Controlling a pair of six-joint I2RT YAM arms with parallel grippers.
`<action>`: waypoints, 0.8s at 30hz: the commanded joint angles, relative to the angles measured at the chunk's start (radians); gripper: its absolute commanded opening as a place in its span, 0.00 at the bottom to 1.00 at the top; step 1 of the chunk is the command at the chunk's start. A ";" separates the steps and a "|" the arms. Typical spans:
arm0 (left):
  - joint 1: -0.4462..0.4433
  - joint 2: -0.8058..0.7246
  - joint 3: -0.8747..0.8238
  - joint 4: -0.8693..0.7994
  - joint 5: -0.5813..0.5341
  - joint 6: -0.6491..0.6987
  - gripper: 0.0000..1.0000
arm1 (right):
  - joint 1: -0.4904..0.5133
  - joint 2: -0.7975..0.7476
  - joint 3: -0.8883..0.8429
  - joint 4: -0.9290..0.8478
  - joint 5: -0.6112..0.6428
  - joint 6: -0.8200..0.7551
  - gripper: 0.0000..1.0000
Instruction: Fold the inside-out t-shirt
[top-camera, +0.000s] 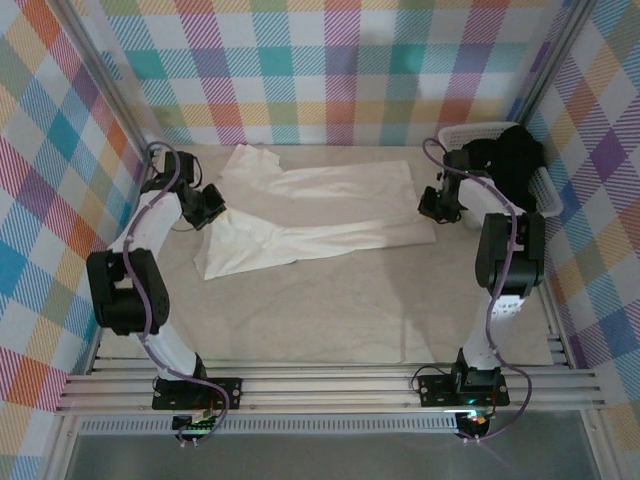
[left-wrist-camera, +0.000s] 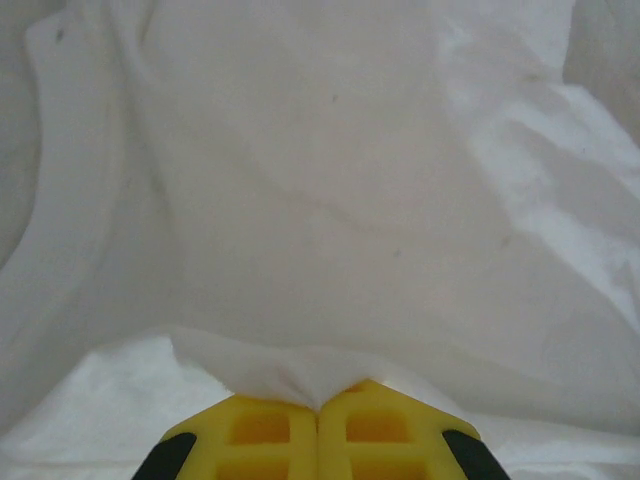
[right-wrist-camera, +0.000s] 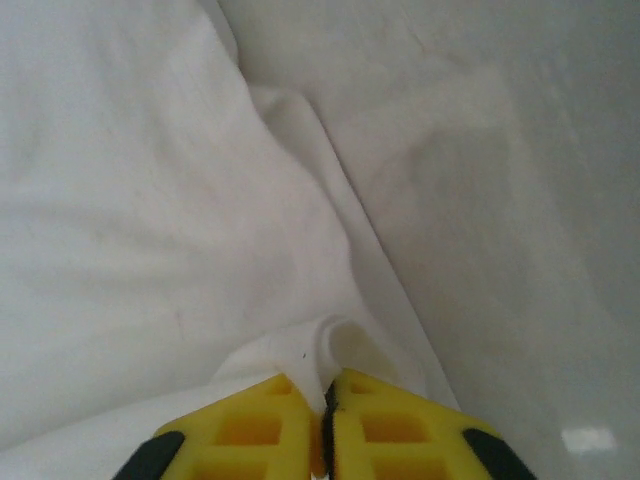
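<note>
The inside-out t-shirt (top-camera: 330, 205) lies spread and wrinkled across the far half of the table, white and plain. At its left edge my left gripper (top-camera: 210, 207) is shut on a pinch of the cloth. In the left wrist view the yellow fingers (left-wrist-camera: 262, 430) meet around a peak of white fabric (left-wrist-camera: 330, 200) at the gripper's tips (left-wrist-camera: 320, 402). My right gripper (top-camera: 437, 210) sits at the shirt's right edge. In the right wrist view a fold of the shirt (right-wrist-camera: 150, 200) is caught in the gripper's narrow gap (right-wrist-camera: 328, 386).
A white plastic basket (top-camera: 548, 195) stands at the back right, close behind the right arm, with a black garment (top-camera: 505, 160) in it. Bare beige tabletop (top-camera: 340, 310) stretches between the shirt and the arm bases. Checked walls enclose the table.
</note>
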 joint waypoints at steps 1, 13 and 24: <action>0.031 0.122 0.109 0.040 -0.043 -0.021 0.04 | 0.002 0.085 0.112 -0.001 0.007 -0.011 0.15; 0.049 -0.105 -0.213 0.208 -0.224 -0.077 0.50 | 0.054 -0.182 -0.195 0.095 0.000 -0.087 0.50; -0.085 -0.145 -0.462 0.371 -0.044 -0.086 0.55 | 0.092 -0.029 -0.110 0.010 -0.014 -0.067 0.48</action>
